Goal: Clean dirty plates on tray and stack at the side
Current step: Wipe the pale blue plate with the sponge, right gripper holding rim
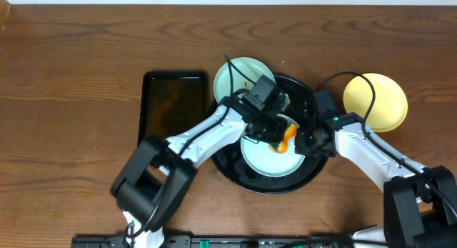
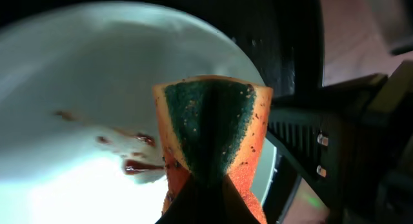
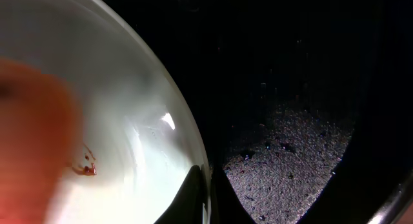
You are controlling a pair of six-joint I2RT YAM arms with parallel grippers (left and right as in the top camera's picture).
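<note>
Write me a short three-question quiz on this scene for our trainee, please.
1. True or false: the yellow plate lies on the round black tray.
2. The left jaws grip: A) sponge B) cloth C) brush?
3. Fill in: the right jaws pinch the smeared plate at its ____.
Key: 1 false, it rests on the table; 2 A; 3 rim.

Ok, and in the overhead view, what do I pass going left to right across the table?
Dark rectangular tray → pale plate toward the back → round black tray, with a second pale plate inside it → yellow plate off to the right.
</note>
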